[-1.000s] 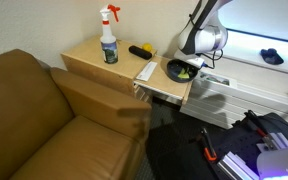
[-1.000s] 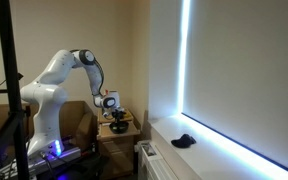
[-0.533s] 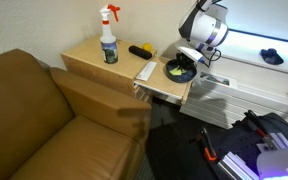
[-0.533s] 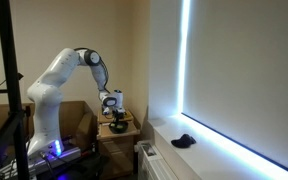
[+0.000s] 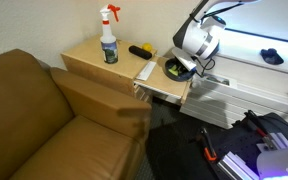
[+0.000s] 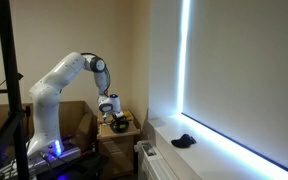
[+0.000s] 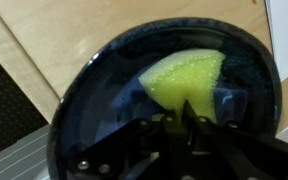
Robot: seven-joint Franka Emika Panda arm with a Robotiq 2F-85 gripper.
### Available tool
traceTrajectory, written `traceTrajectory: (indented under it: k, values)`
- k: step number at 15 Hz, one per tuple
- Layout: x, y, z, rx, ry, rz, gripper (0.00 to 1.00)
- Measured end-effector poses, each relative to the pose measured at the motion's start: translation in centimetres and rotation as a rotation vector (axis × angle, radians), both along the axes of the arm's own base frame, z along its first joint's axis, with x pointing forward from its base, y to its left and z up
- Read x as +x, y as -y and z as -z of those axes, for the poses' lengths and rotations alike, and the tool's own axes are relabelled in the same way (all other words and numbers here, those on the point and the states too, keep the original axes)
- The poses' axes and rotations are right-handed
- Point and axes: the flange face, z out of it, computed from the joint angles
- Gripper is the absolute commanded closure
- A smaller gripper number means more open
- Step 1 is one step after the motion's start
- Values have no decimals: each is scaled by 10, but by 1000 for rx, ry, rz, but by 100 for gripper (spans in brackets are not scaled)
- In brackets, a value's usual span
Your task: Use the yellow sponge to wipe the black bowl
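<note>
The black bowl [image 7: 104, 90] fills the wrist view, glossy with a bluish sheen; it sits on the wooden table's near corner in an exterior view [image 5: 172, 69]. The yellow sponge [image 7: 184, 78] lies against the bowl's inside, and a sliver of it shows in an exterior view [image 5: 173, 71]. My gripper [image 7: 185, 112] is shut on the sponge's near edge, fingertips pressed together into it. In both exterior views the gripper [image 5: 187, 64] [image 6: 116, 121] is lowered into the bowl, which is still largely visible below it.
A spray bottle [image 5: 108, 38], an elongated black object and a small round yellow one stand on the wooden table [image 5: 94, 58]. A white paper [image 5: 146, 70] lies beside the bowl. A brown sofa [image 5: 44, 120] is next to the table. A small dark object [image 5: 271, 56] sits on the window ledge.
The arm has shifted sideways, moving the gripper with the sponge in the bowl. The bowl has shifted slightly towards the paper.
</note>
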Motion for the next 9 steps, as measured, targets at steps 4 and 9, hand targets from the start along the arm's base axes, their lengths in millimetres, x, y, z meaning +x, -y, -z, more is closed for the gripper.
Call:
traceTrajectory:
  k: [4,9]
  values:
    - [2,-3,14,-38,112,34,97]
    - [26,10,10,-72,175,2,97]
